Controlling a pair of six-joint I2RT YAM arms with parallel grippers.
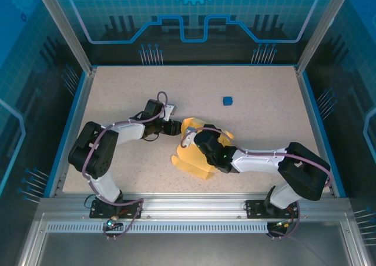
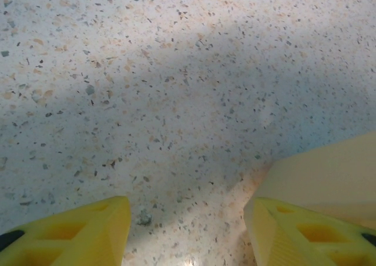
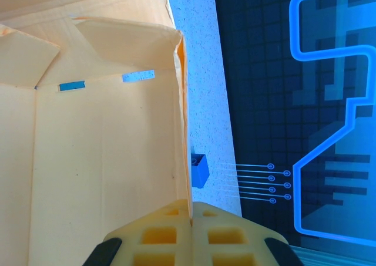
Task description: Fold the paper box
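While right gripper clamps upright wall of paper box, fingers pressed together on card edge, left gripper hangs spread over speckled table, nothing between fingers, box panel just beside one finger. Box sits mid-table, part-erected, between both wrists; small blue cube well apart. Judgement: thin card, light, floppy, dents readily (bends wherever pushed). Best hold: flap edges close to creases, not panel middles.

Open speckled beige tabletop along the back, bar one small blue cube. Mid-table, the pale yellow card box blocks passage, left arm and right arm meeting at it
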